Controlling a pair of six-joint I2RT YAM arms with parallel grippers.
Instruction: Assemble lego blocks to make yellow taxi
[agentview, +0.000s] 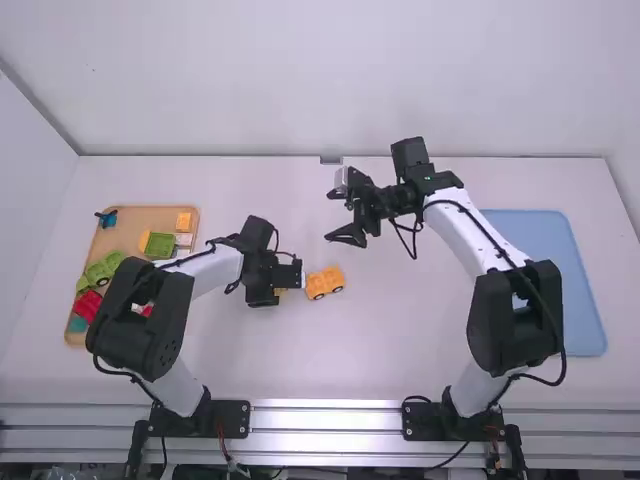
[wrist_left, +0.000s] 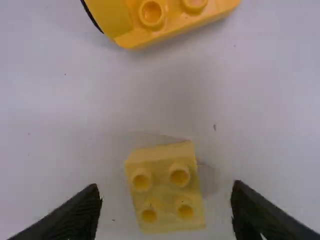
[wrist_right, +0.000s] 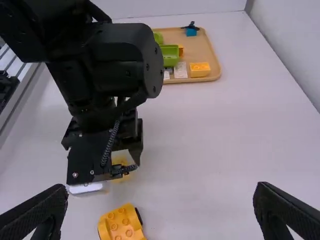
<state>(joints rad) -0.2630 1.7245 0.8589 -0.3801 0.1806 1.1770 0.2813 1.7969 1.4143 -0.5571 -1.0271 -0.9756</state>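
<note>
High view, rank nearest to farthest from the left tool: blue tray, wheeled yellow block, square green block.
1. Wheeled yellow block, just to its right.
2. Square green block, left, on the tan tray.
3. Blue tray, far right.

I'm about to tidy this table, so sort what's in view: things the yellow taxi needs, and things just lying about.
Taxi job:
- yellow wheeled base
- yellow block between the open fingers of the left pincer
- perhaps the yellow block on the tray

Seemingly just lying about:
- green box-shaped piece
- red pieces
- blue piece
- pale blue mat
</note>
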